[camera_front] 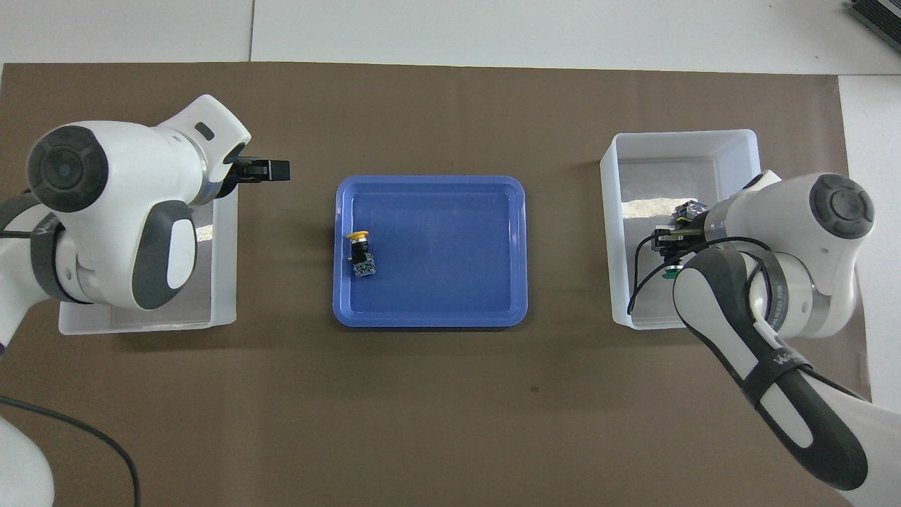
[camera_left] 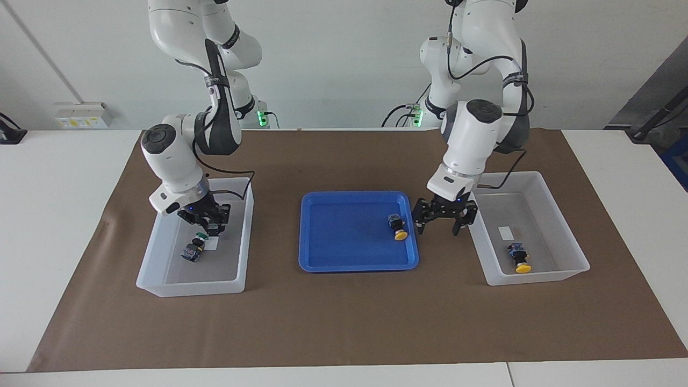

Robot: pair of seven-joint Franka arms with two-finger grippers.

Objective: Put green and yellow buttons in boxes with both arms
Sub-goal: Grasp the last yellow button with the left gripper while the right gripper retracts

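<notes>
Now we see the left gripper (camera_left: 437, 231) hanging with its jaws spread wide and nothing between them, over the strip of brown mat (camera_left: 344, 322) that separates the blue tray (camera_left: 349, 236) from the box (camera_left: 537, 277) at the left arm's end of the table. Just beside this gripper, toward the right arm's end, a yellow button (camera_left: 398, 227) lies on its side in the tray, close to the tray's rim. On the gripper's other flank, a second yellow button (camera_left: 519, 257) lies on the floor of the box, well apart from the gripper.

We find the right gripper (camera_left: 210, 226) low inside the other box (camera_left: 188, 287), at the right arm's end. A green button (camera_front: 667, 274) shows its cap right at this gripper; whether the gripper clamps it or has let go we cannot tell. Just beside the gripper, a second green button (camera_left: 192, 250) lies on the box floor, next to a small white label.
</notes>
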